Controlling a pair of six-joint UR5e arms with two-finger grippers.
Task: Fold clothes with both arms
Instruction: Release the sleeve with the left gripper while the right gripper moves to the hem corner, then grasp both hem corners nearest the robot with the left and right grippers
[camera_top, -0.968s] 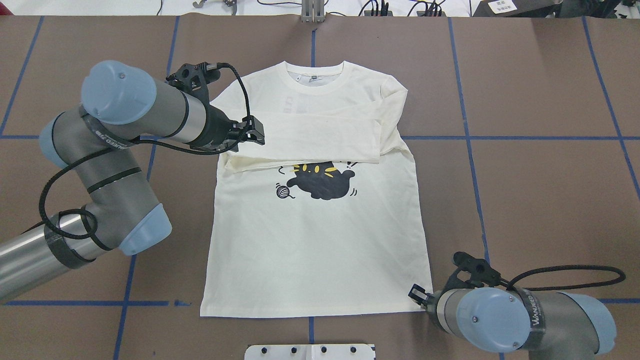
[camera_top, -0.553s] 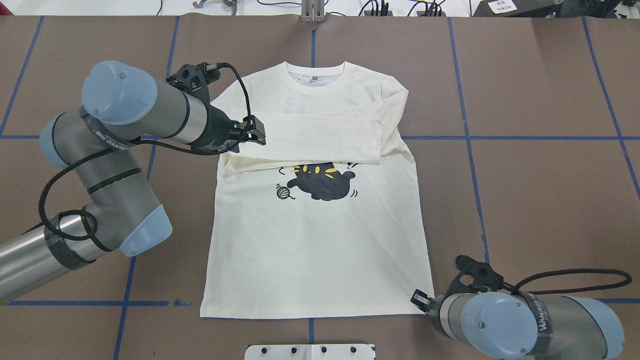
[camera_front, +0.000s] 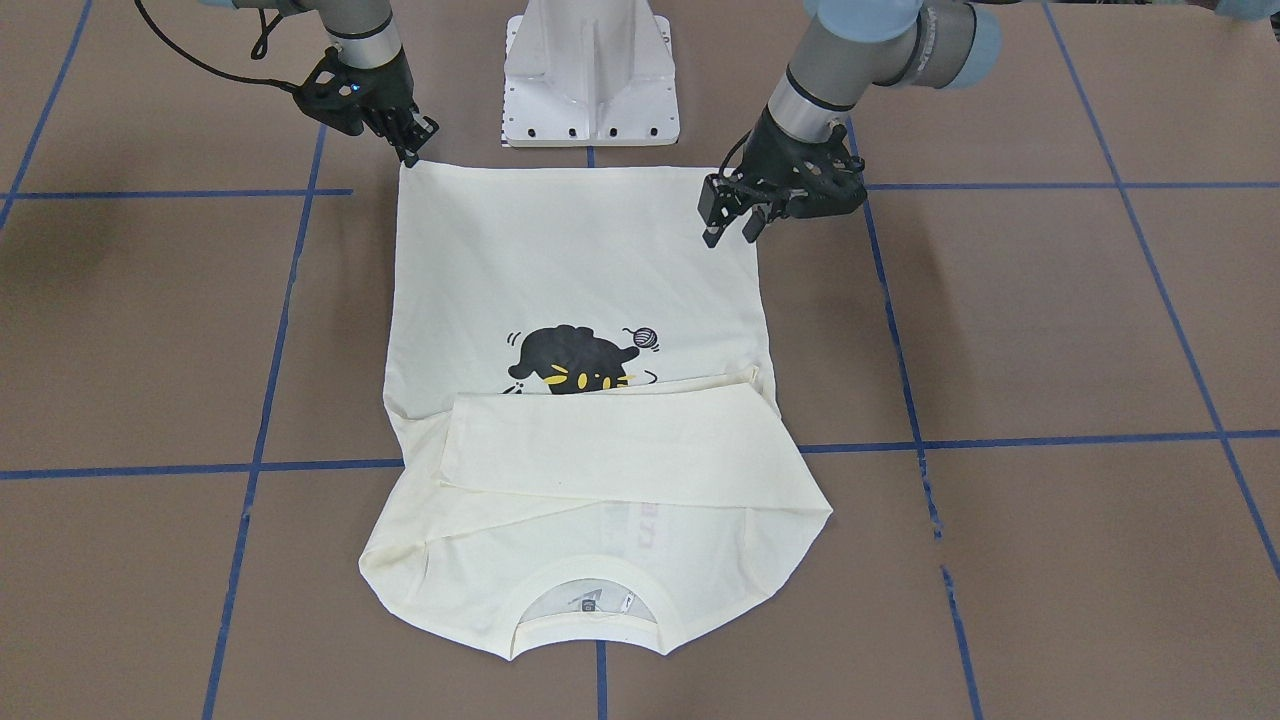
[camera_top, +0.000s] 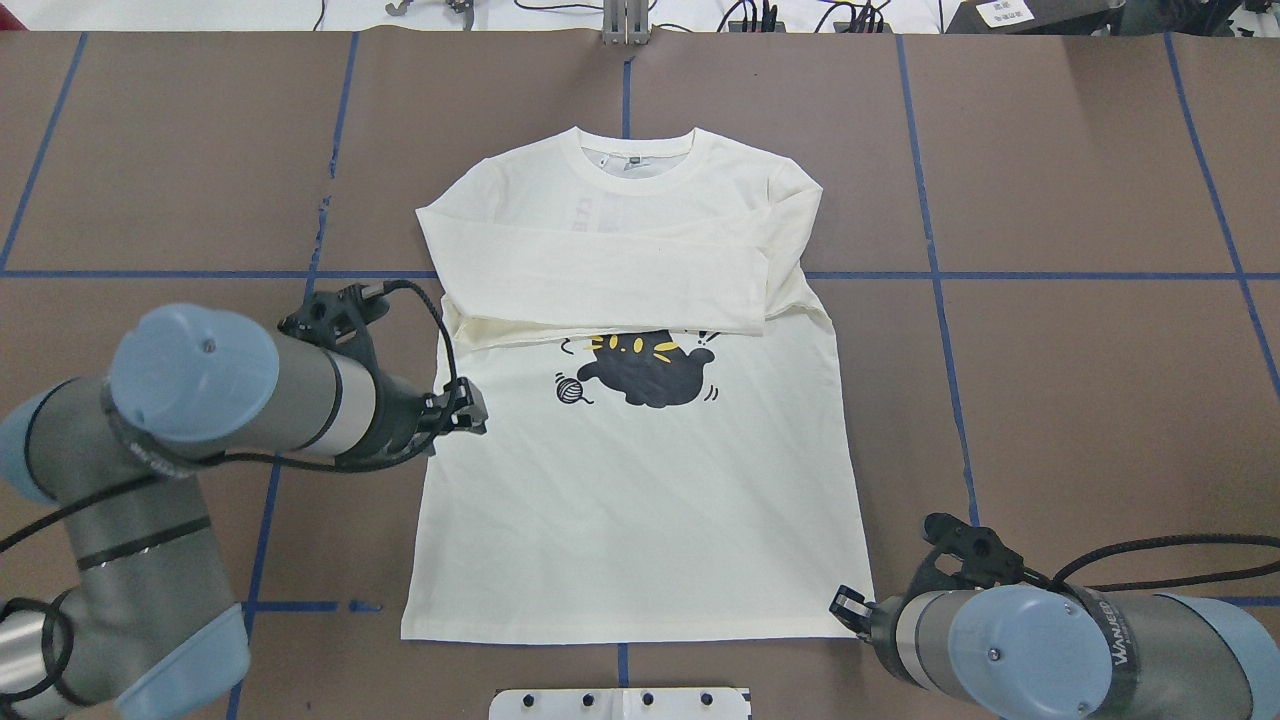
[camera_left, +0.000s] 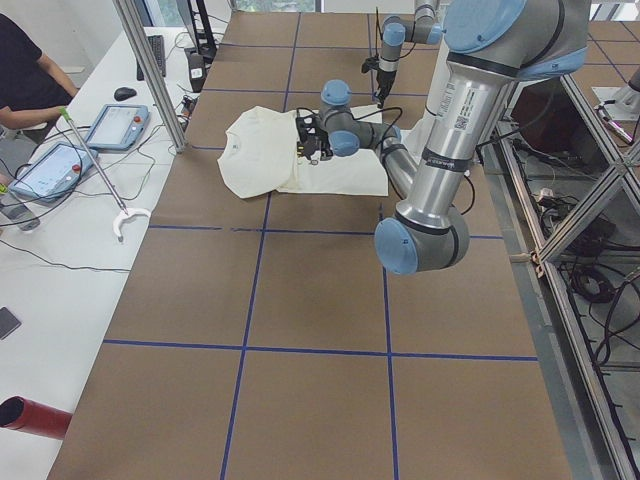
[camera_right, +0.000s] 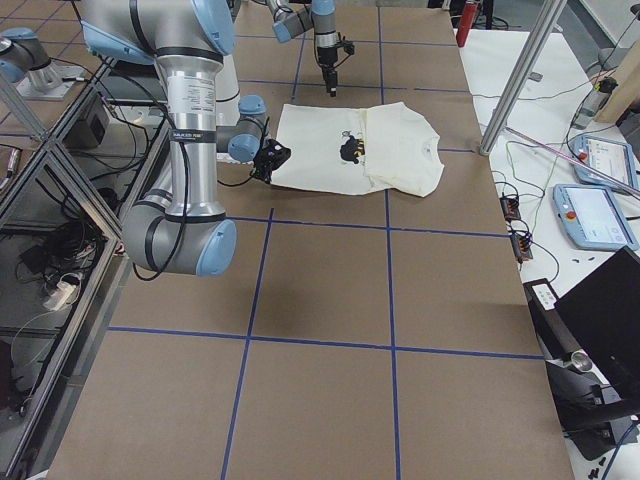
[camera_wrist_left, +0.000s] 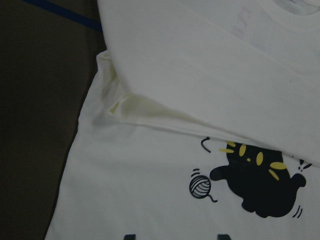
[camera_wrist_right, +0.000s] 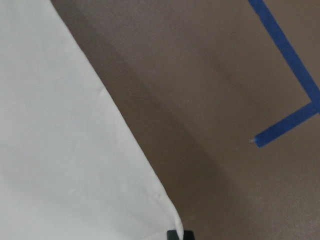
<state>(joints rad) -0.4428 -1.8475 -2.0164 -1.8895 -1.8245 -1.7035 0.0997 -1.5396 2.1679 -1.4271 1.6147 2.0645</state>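
The cream shirt (camera_top: 640, 500) lies face up on the brown table, both sleeves (camera_top: 600, 265) folded across the chest just above the black cat print (camera_top: 645, 370). My left gripper (camera_top: 470, 410) hovers open over the shirt's left edge at mid-height. In the left wrist view its two fingertips (camera_wrist_left: 130, 236) stand apart with nothing between them. My right gripper (camera_top: 845, 603) is at the near right hem corner (camera_front: 404, 168), shut on it. The right wrist view shows two dark fingertips (camera_wrist_right: 179, 235) right at the cloth's corner.
The white base pedestal (camera_front: 590, 70) stands just on the near side of the hem, between the two arms. Blue tape lines (camera_top: 1090, 275) grid the table. A person (camera_left: 30, 80) sits at a white side table with tablets beyond the shirt's collar end.
My left gripper has left the folded sleeve near the shoulder and come back along the shirt's left edge to mid-height. The right gripper and the hem corner crept slightly toward the near edge.
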